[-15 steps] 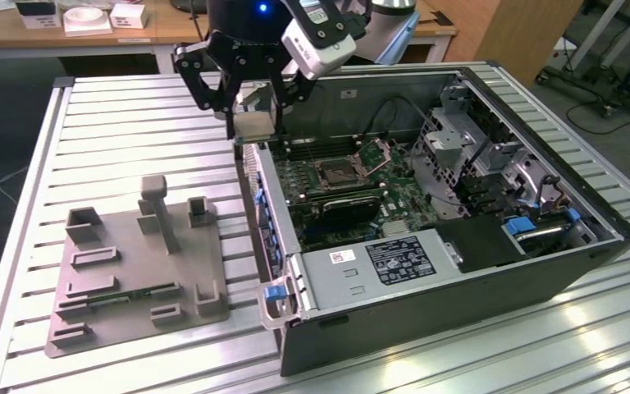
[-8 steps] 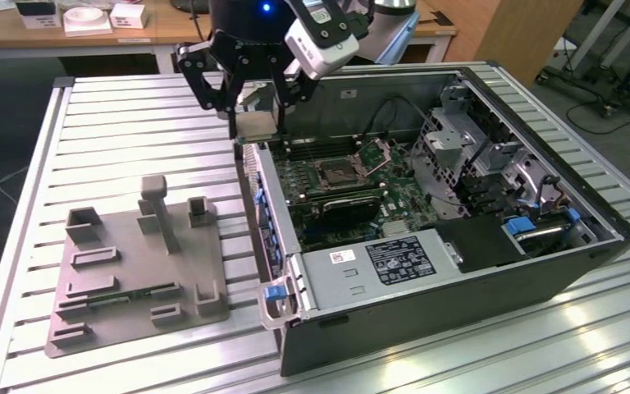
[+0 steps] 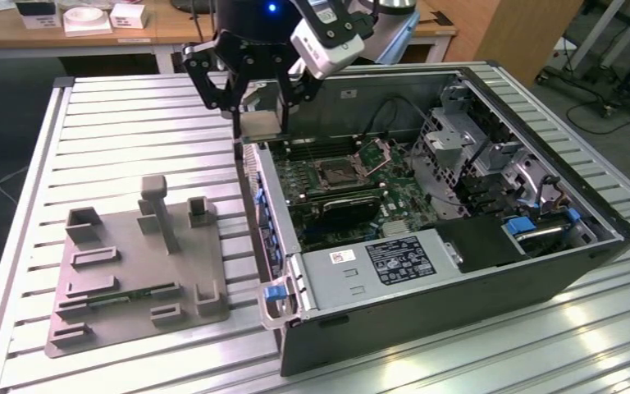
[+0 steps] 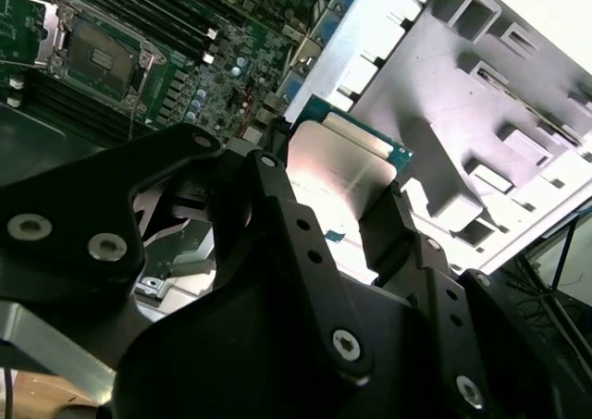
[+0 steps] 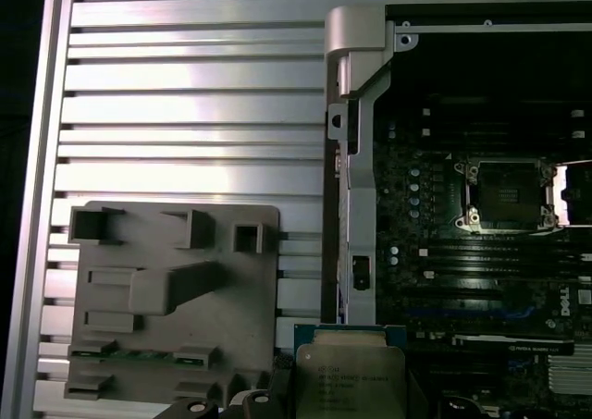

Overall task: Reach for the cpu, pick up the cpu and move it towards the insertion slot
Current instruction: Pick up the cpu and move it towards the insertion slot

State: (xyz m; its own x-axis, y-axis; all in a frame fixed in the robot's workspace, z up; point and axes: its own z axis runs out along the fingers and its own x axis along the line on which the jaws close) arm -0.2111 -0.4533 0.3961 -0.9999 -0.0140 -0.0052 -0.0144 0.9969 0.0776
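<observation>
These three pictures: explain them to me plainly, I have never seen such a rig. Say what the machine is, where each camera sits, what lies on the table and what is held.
The machine is a robot arm ending in a black gripper. The exterior view looks from off the arm at a ribbed metal table. On it lie an open computer case and a grey holder tray. Both wrist views come from cameras riding on the arm. The gripper is shut on the cpu, a small flat square chip, held above the case's edge. Inside the case, on the green board, is the insertion slot, a square metal-framed socket.
</observation>
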